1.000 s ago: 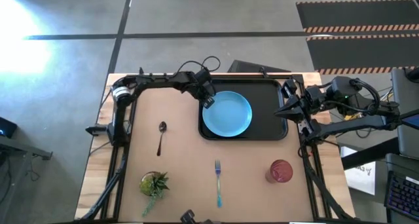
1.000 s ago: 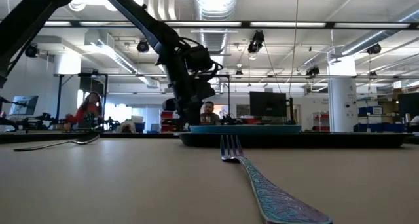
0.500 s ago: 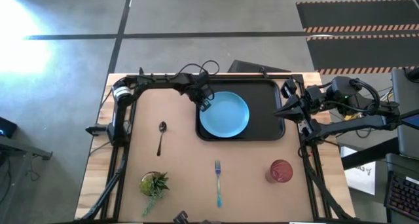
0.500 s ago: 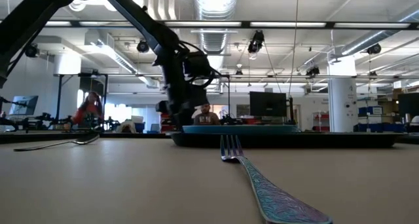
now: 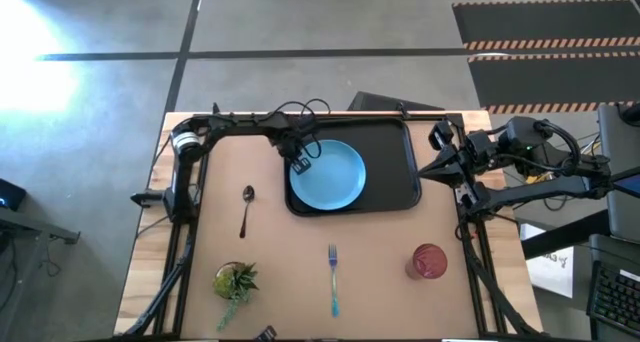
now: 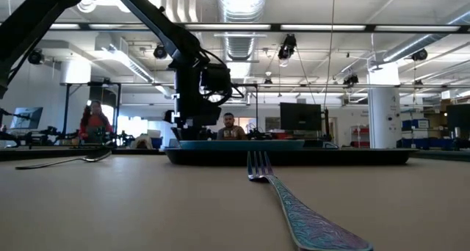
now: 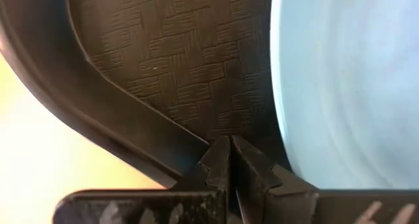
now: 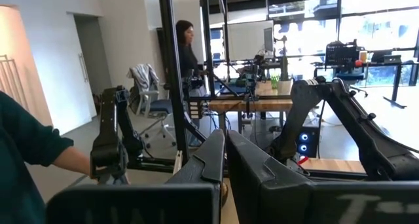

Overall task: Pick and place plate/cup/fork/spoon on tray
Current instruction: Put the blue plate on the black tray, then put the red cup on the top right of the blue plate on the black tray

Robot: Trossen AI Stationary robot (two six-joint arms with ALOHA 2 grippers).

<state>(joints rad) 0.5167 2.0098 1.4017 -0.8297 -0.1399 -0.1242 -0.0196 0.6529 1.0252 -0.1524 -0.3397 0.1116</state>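
The light-blue plate (image 5: 327, 174) lies in the left half of the black tray (image 5: 390, 172) at the table's far middle. My left gripper (image 5: 301, 165) is shut and points down into the tray, between its left rim and the plate. The dark spoon (image 5: 246, 210) lies left of the tray. The blue-handled fork (image 5: 333, 279) lies near the front edge, and the dark-red cup (image 5: 428, 261) stands at the near right. My right gripper (image 8: 224, 152) is shut on nothing, raised at the table's right edge (image 5: 440, 167). My left gripper comes from above, pointing steeply down, with its shut fingertips (image 7: 229, 145) on the tray's textured floor (image 7: 196, 99). They stand at the foot of the left rim's inner wall (image 7: 131, 135), beside the plate's edge (image 7: 278, 119). The tray lies flat on the table.
A small green potted plant (image 5: 235, 280) stands at the near left corner. Bare tabletop lies between the spoon, the fork and the tray. The arms' frames run along both side edges. People show in the room beyond the table.
My left gripper has gone toward the table's left edge and slightly down, tipping steeper, still shut. The tray with the plate in it has slid along the table toward the left with it.
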